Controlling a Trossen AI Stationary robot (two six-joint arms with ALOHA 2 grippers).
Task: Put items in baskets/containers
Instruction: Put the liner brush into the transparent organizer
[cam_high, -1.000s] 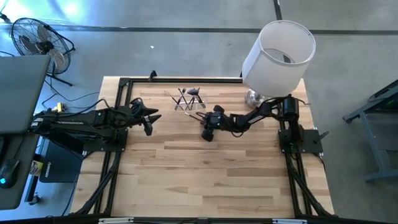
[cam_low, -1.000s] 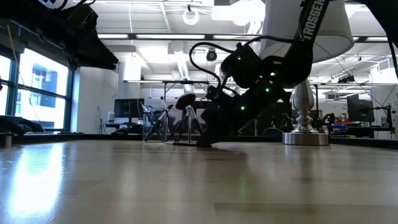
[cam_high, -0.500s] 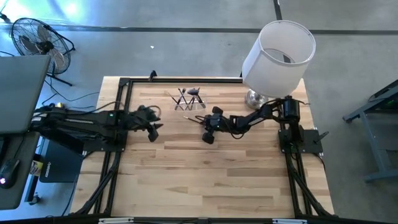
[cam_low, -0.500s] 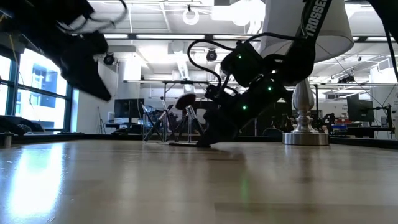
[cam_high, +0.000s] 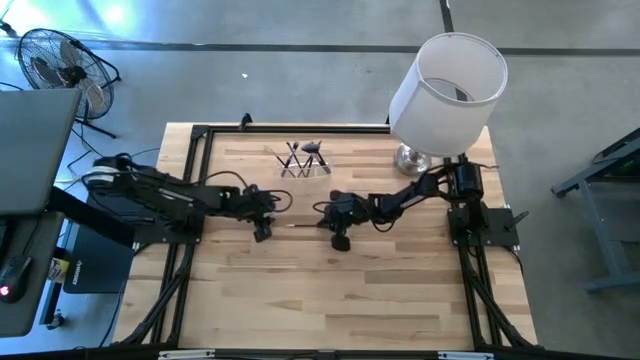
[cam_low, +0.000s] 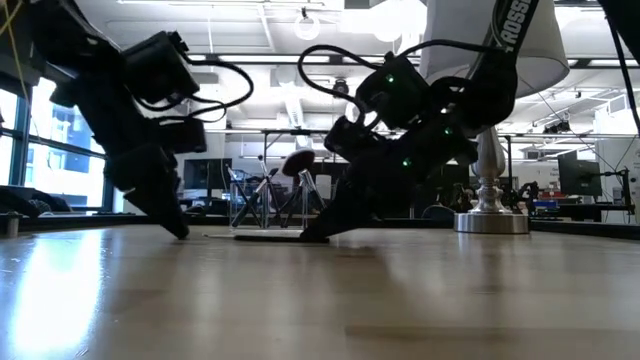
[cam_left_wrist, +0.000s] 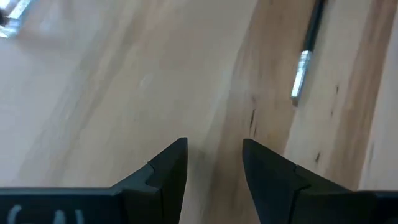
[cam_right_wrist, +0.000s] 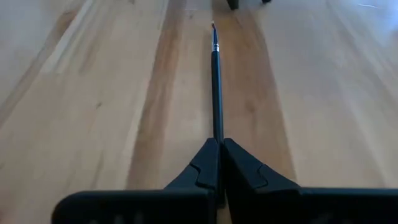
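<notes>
A slim dark brush (cam_right_wrist: 216, 81) with a silver ferrule (cam_left_wrist: 300, 73) lies along the table's middle between my two grippers. My right gripper (cam_right_wrist: 219, 152) is shut on its handle end; in the high view it (cam_high: 330, 228) is reaching toward the table's left. My left gripper (cam_left_wrist: 214, 155) is open, its fingers pointing down just above the wood, a little short of the brush's ferrule end (cam_high: 292, 226). At the far middle stands a clear holder (cam_high: 300, 162) with several brushes in it, one of them with a fluffy head (cam_low: 297, 163). My right gripper pinches the brush's handle at its free end (cam_right_wrist: 217, 134) between its two fingers. The fingers slant down from the table's right and lie along the brush. The brush reaches out toward the left, low along the wood (cam_low: 265, 238); whether it touches the table I cannot tell.
A big white lampshade (cam_high: 447, 88) on a silver base (cam_low: 491, 221) stands at the far right corner, behind my right arm. A black frame (cam_high: 196, 140) runs along the table's edges. Bare wood (cam_high: 330, 300) fills the near half.
My right gripper has shut on the brush's handle end and gone a little toward the near edge. My left gripper has swung from the table's left toward the middle and come down to just above the wood, staying open.
</notes>
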